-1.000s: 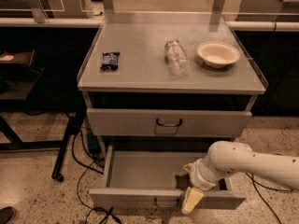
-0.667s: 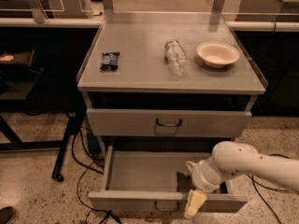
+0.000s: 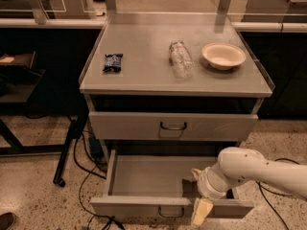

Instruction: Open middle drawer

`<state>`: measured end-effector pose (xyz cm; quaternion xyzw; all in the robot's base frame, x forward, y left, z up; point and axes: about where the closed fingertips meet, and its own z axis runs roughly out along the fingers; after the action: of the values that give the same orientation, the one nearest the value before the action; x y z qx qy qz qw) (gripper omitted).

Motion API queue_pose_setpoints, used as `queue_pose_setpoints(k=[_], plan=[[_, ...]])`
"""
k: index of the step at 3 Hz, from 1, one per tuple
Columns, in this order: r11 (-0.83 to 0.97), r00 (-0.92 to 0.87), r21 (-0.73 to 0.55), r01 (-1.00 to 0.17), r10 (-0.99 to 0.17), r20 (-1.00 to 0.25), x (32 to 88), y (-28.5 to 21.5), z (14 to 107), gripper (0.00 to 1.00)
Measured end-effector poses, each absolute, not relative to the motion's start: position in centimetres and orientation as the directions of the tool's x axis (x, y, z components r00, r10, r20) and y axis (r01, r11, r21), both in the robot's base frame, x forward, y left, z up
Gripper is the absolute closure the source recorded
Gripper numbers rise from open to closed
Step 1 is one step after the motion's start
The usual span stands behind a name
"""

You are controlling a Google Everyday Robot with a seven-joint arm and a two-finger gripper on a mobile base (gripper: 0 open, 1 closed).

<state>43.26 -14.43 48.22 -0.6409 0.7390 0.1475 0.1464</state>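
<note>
And there's the middle drawer (image 3: pixel 153 176), the wide, shallow, light-grey metal one. It stands well out of the cabinet with its plain grey inside open to view. Its flat front sits right at the gripper, and its small dark loop handle (image 3: pixel 171 211) is just to the left of the gripper.

The cream-tipped gripper (image 3: pixel 200 213) on the rounded white arm (image 3: pixel 259 169) hangs low at the right part of that front, pointing down over its edge. Spread or pressed together? It is spread wide, and it grips nothing.

By my reading the job is very nearly done: the drawer is out by most of its depth. What's left looks like little more than a last bit of travel, if any, and taking the arm clear.

Directly above the gripper, the other light-grey drawer (image 3: pixel 144 126) with the same loop handle sits shut. Higher up, on the grey cabinet top (image 3: pixel 144 78), are three things. A clear plastic bottle (image 3: pixel 181 59) lies on its side above the gripper, and a cream round bowl (image 3: pixel 223 55) sits above and slightly right. A small dark-blue snack packet (image 3: pixel 113 62) sits well up to the left.
</note>
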Motion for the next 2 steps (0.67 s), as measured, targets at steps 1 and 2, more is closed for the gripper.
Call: queue_pose_setpoints(k=[1,2], plan=[[0.13,-0.159,0.108,-0.986,-0.928,-0.337,41.6,-15.5,44.8,0.0],[0.152,-0.194,0.15,-0.977,-0.928,-0.318,39.0,-17.1,43.8,0.0]])
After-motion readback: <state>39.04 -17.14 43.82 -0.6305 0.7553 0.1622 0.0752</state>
